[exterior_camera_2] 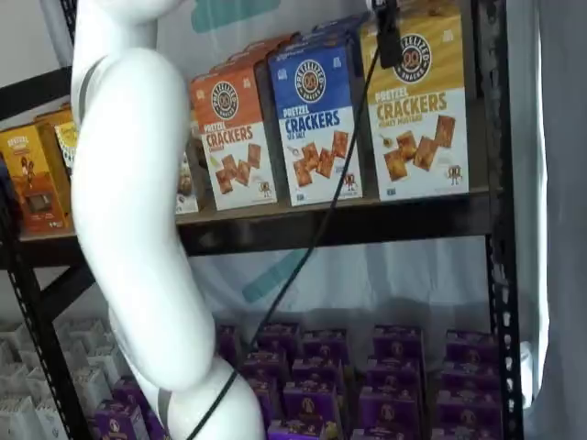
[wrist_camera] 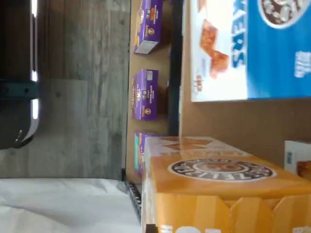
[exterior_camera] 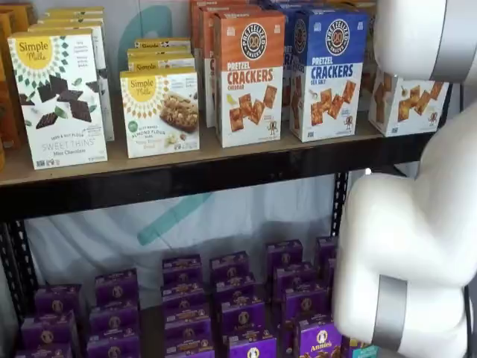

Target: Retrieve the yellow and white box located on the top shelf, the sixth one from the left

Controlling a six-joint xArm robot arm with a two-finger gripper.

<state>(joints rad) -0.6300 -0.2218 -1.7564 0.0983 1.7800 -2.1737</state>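
Observation:
The yellow and white box (exterior_camera_2: 417, 110) stands upright at the right end of the top shelf (exterior_camera_2: 348, 225), next to a blue and white Pretzel Crackers box (exterior_camera_2: 316, 119). In a shelf view only its white lower front (exterior_camera: 406, 101) shows, beside the white arm. In the wrist view its yellow top with a round logo (wrist_camera: 221, 170) is close to the camera. My gripper (exterior_camera_2: 389, 41) shows as one black finger with a cable, hanging from the view's top edge in front of the box's yellow band. No gap and no grip can be made out.
An orange and white Pretzel Crackers box (exterior_camera: 250, 78) and white Simple Mills boxes (exterior_camera: 58, 97) stand further left on the shelf. Purple boxes (exterior_camera: 238, 298) fill the lower level. The white arm (exterior_camera_2: 138, 229) hangs in front of the shelves. A black upright (exterior_camera_2: 495, 183) stands right of the yellow box.

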